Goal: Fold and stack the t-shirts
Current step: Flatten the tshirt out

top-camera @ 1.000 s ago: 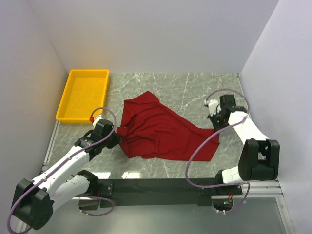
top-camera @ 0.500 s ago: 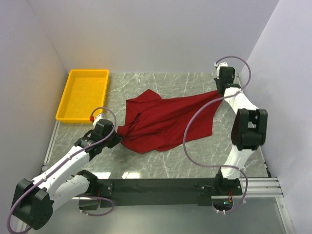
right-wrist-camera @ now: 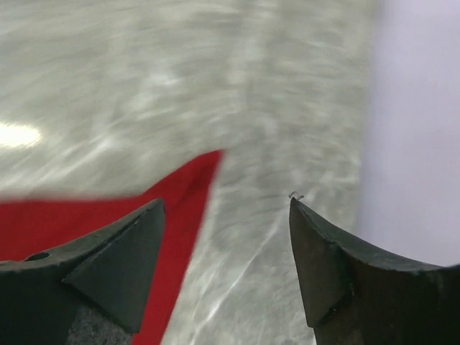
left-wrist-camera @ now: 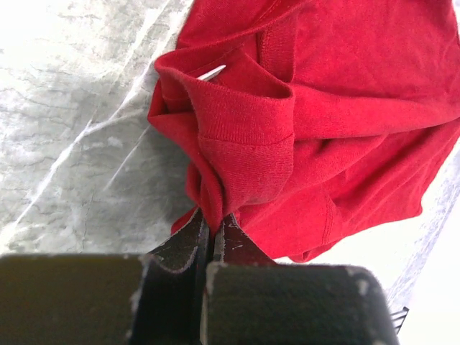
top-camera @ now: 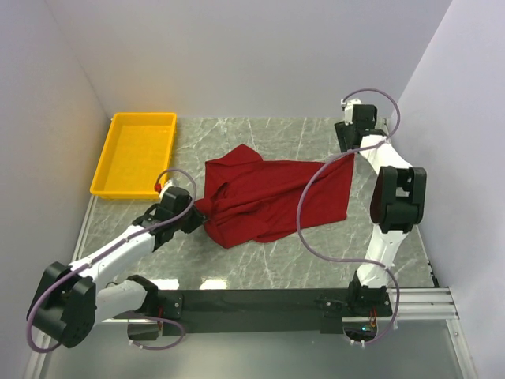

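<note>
One dark red short-sleeved cloth t-shirt (top-camera: 268, 197) lies rumpled across the middle of the grey marbled table (top-camera: 276, 138), with one corner reaching toward the far right. The left gripper (left-wrist-camera: 213, 228) is pinched tight on a bunched fold at the shirt's left edge, near a small white label (left-wrist-camera: 210, 72). The right gripper (right-wrist-camera: 224, 203) stands wide apart, gripping nothing, just above that pointed corner. A yellow plastic tray (top-camera: 134, 118) sits far left, apart from the shirt.
</note>
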Controlling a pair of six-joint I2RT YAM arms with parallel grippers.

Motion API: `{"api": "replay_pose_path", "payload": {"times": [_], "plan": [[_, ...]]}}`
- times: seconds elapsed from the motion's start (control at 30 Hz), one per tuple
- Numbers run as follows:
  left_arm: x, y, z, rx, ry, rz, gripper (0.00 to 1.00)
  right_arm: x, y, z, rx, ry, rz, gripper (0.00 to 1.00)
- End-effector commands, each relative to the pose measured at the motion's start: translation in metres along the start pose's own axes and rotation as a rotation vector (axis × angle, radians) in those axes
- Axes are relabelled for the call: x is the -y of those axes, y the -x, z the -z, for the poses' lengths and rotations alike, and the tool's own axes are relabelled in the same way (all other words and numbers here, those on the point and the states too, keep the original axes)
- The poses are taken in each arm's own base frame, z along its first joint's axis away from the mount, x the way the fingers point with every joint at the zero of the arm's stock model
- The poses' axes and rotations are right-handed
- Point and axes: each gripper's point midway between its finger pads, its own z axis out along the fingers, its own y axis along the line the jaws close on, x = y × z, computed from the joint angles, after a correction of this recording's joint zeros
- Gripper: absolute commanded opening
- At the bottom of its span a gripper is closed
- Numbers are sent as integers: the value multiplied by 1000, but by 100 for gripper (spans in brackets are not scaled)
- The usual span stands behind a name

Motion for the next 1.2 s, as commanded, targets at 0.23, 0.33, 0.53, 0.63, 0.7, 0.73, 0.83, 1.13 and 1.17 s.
{"api": "replay_pose_path", "payload": {"times": [0.23, 0.33, 0.53, 0.63, 0.7, 0.73, 0.83, 1.13, 1.17], "plan": [[34, 18, 6, 50, -114, -5, 1, -91, -140, 154, -183, 815, 382, 68], [29, 13, 7, 37, -114, 0, 1, -97, -175, 163, -254, 807, 293, 66], [22, 7, 7, 28, -117, 9, 1, -102, -190, 146, -319, 687, 101, 66], [21, 6, 7, 26, -116, 5, 1, -104, -197, 133, -372, 648, 29, 66], [21, 7, 8, 28, -121, 2, 1, -106, -201, 127, -396, 631, -7, 66], [21, 7, 8, 30, -120, 2, 1, -106, -202, 126, -404, 626, -16, 66], [20, 6, 9, 32, -123, 4, 1, -107, -208, 121, -443, 609, -40, 66], [15, 4, 11, 38, -129, 36, 1, -114, -208, 122, -453, 610, -91, 46], [15, 4, 11, 38, -131, 37, 1, -115, -209, 123, -451, 615, -93, 41]]}}
